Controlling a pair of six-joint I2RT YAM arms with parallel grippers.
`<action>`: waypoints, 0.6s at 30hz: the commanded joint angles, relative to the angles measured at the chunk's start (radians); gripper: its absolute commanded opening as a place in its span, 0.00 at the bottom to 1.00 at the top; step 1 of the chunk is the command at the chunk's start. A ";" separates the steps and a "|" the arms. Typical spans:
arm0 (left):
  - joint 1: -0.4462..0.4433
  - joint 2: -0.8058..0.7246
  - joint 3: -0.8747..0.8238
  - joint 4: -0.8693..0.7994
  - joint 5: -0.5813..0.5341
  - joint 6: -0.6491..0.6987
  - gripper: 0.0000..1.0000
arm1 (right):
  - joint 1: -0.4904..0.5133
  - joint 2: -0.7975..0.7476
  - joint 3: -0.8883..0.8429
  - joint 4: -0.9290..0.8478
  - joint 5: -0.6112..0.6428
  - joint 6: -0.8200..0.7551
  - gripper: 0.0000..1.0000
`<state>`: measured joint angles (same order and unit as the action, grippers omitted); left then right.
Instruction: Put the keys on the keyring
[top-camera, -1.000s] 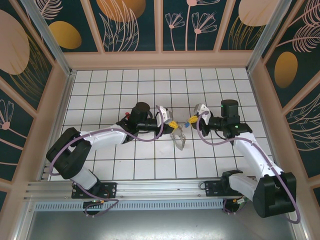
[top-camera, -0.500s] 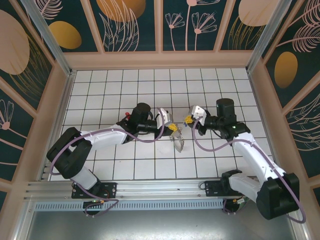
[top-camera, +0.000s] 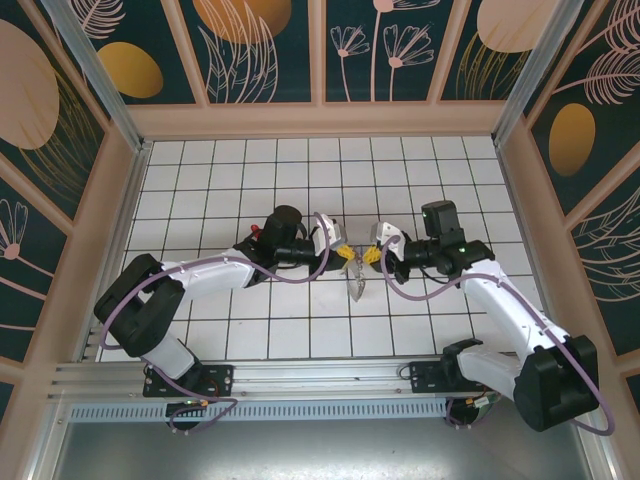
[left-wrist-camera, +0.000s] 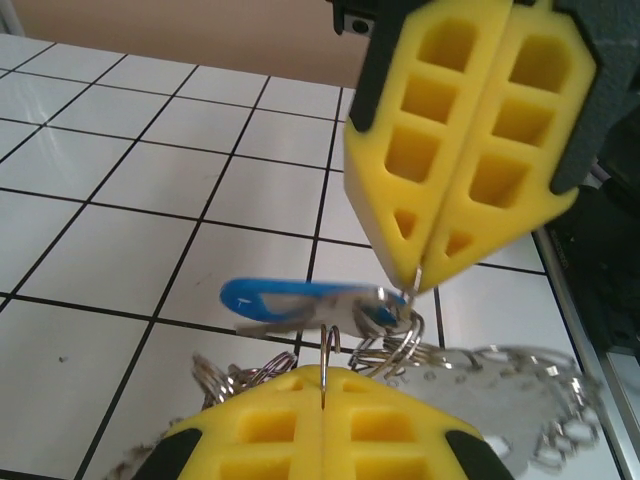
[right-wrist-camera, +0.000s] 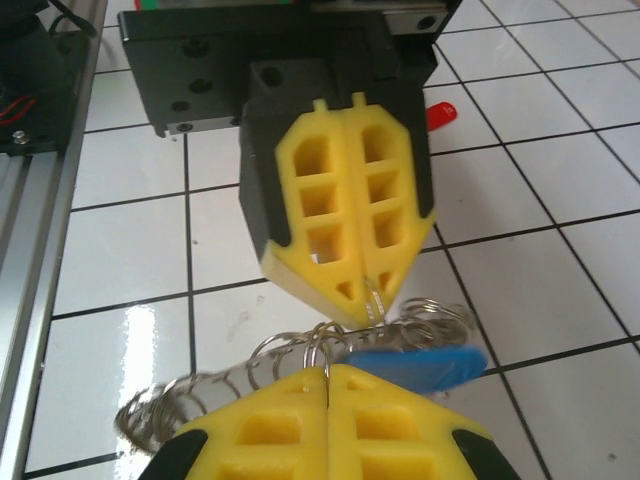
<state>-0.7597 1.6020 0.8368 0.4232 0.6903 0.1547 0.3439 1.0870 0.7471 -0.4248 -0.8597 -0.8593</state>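
The keyring (top-camera: 357, 283) hangs over the middle of the desk (top-camera: 260, 330) between the 2 grippers, its silvery bunch drooping toward the near side. The left gripper (top-camera: 345, 252) and right gripper (top-camera: 371, 254) meet almost tip to tip, each with jaws together, pinching thin wire of the ring. The wrist views add a blue tag (left-wrist-camera: 290, 297) among the small rings. The right wrist view also shows a red piece (right-wrist-camera: 440, 113) on the tiles beyond the left gripper; I cannot tell whether it is a key.

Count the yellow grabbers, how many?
2. The left gripper and the right gripper sit nearly tip to tip, both shut on the keyring.
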 joint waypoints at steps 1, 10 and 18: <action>-0.004 0.003 0.018 0.065 0.012 -0.015 0.00 | 0.013 -0.010 0.011 -0.055 -0.037 -0.026 0.00; -0.003 0.003 0.024 0.001 0.046 0.063 0.00 | 0.009 -0.041 -0.009 0.127 0.178 0.113 0.00; -0.004 0.005 0.028 -0.006 0.042 0.082 0.00 | 0.011 0.002 0.006 0.103 0.076 0.062 0.00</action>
<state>-0.7597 1.6020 0.8368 0.4034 0.7017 0.2115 0.3496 1.0763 0.7441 -0.3321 -0.7238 -0.7799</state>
